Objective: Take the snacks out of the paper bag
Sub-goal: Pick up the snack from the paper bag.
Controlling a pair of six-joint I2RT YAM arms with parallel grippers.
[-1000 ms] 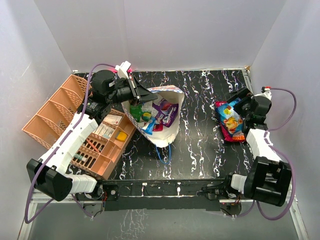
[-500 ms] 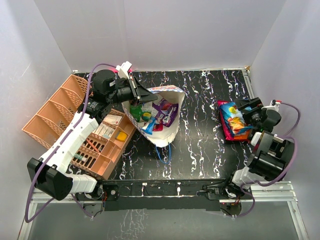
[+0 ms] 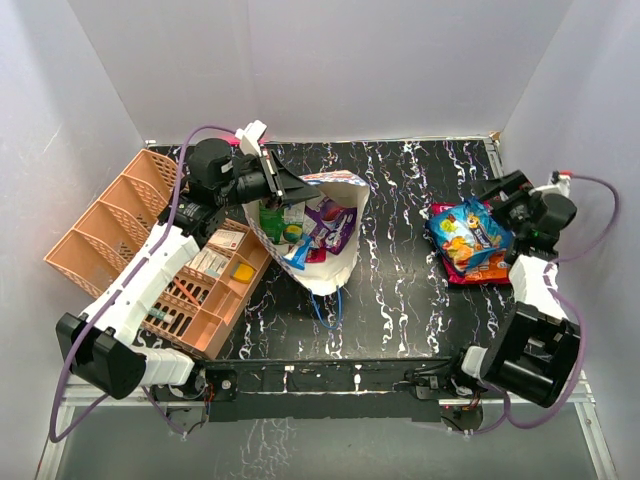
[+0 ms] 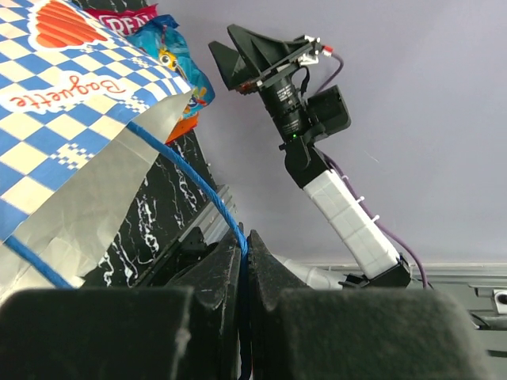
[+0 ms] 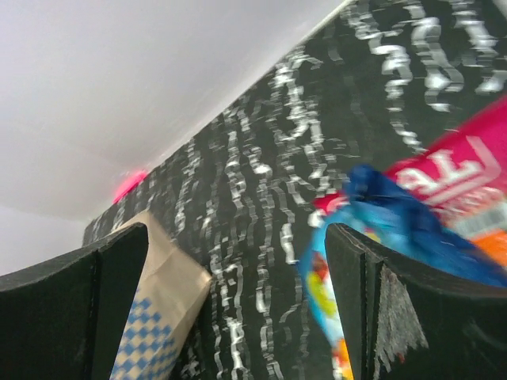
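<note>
Cream paper bag (image 3: 335, 270) sits propped open at the middle of the table (image 3: 400, 285), beside a peach basket (image 3: 95, 240), with snacks (image 3: 318, 228) showing inside it. Farther back, the left gripper (image 4: 245, 245) is clenched on the bag's blue cord (image 4: 190, 178) at the rim. At right, a pile (image 3: 468, 240) of packets lies well apart from the bag, and the right gripper (image 3: 498, 197) hangs just past it, jaws spread and empty.

Right gripper (image 3: 500, 192) now beside snacks (image 3: 466, 240)
</note>
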